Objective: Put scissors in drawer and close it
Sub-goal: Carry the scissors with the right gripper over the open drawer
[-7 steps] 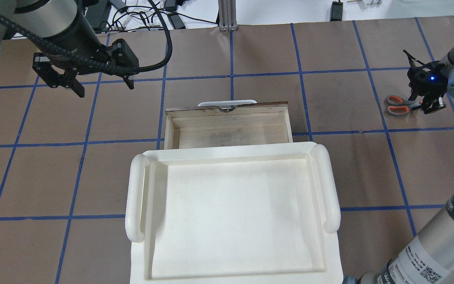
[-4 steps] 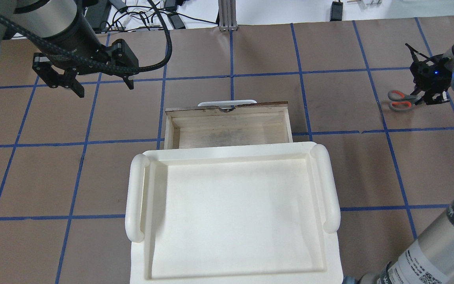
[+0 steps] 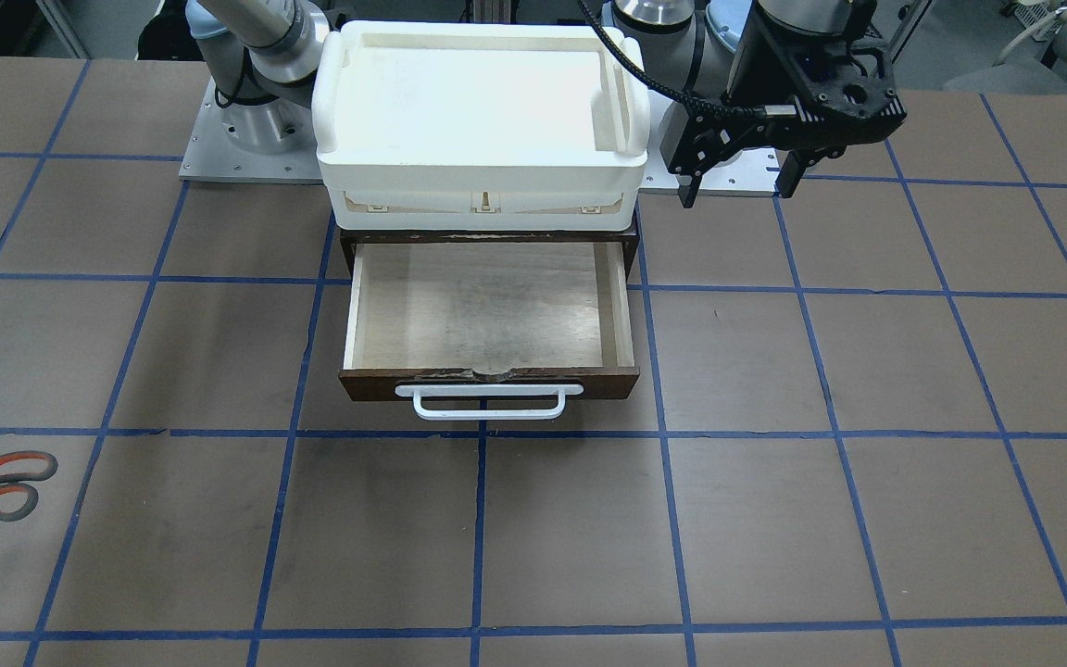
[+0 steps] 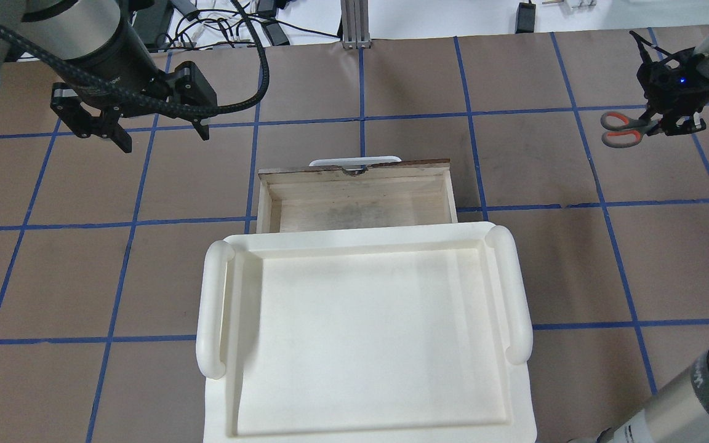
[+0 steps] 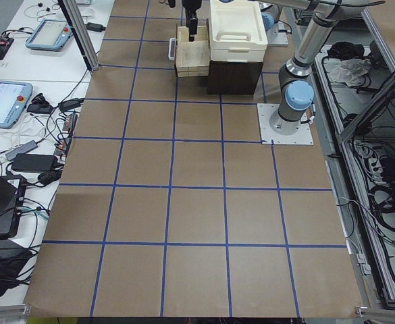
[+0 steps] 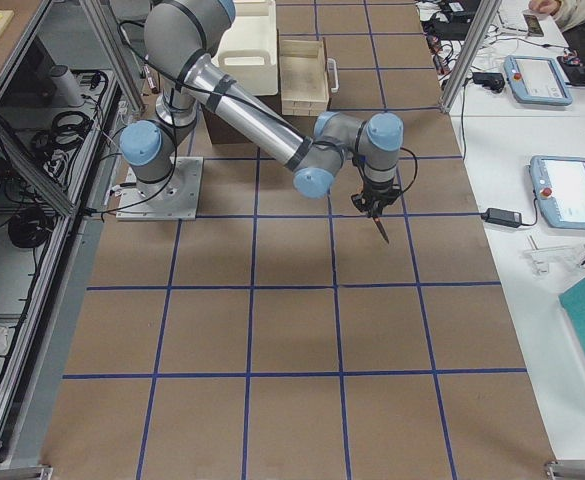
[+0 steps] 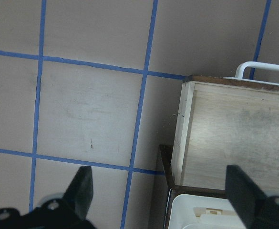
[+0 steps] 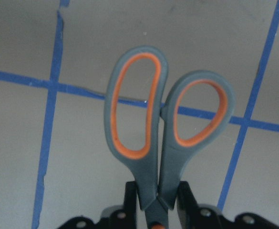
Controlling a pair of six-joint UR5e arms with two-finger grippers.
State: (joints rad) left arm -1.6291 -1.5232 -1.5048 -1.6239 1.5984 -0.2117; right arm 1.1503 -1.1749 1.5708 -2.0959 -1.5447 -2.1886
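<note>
1. Scissors (image 4: 622, 127) with grey-and-orange loop handles are held at the far right of the table (image 4: 545, 258), well apart from the drawer (image 4: 354, 206).
2. The right gripper (image 8: 157, 202) is clamped on the scissors near the pivot, one finger on each side. Both handle loops stick out beyond the fingers.
3. In the right side view the scissors appear to hang clear of the table surface, though the gap is hard to judge.
4. In the overhead view the scissors' long axis runs across the table, roughly in line with the drawer's width. The handles point toward the robot's left, the side where the drawer is.
5. The drawer is pulled open below a white tray (image 4: 360, 344), and its pale wooden floor is bare. Its white bar handle (image 3: 487, 400) faces away from the robot.
6. From the scissors, the open drawer lies to the robot's left and slightly nearer the robot. The carry is likely a sideways move by the right arm.
7. The left gripper (image 4: 164, 136) hovers beyond the drawer's left corner with fingers spread wide and nothing between them. It looks well placed to push the drawer shut afterwards.
</note>
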